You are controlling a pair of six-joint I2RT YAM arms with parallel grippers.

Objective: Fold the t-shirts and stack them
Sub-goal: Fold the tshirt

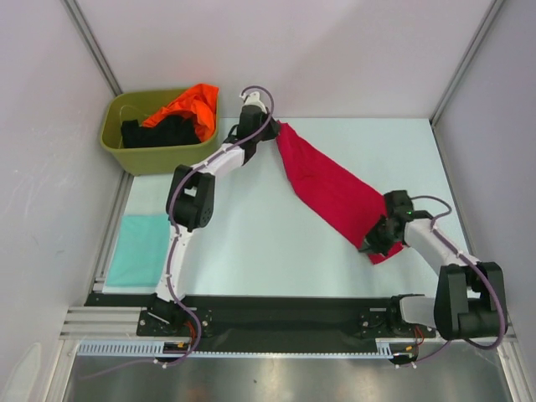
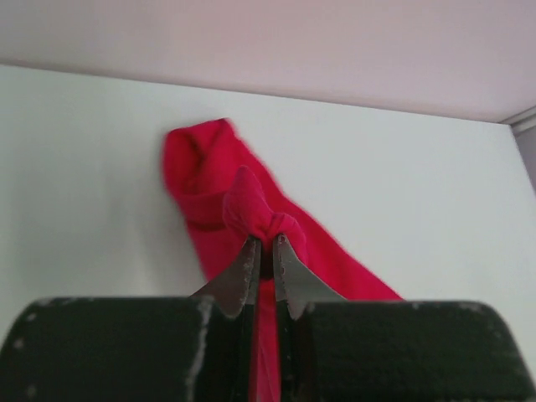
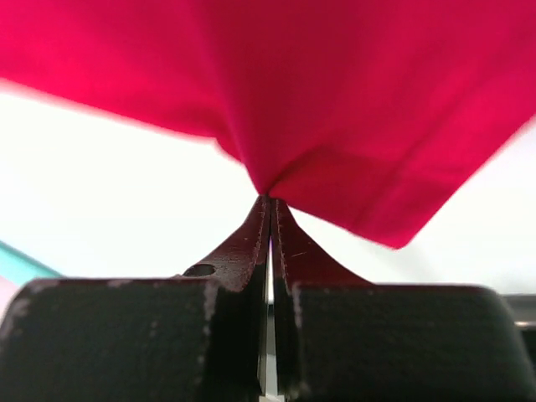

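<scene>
Red shirt (image 1: 331, 188): draped loosely, right of tub (image 1: 126, 151).
Left gripper (image 2: 265, 251): clamped on shirt.
Right gripper (image 3: 269, 205): clamped on shirt.

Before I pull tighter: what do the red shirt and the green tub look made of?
Red t-shirt: soft, matte cloth, likely a knit; it puckers where the left gripper and right gripper pinch it and drapes between them. Olive-green tub: probably rigid plastic, smooth with a faint sheen; its walls and rim hold straight.
</scene>
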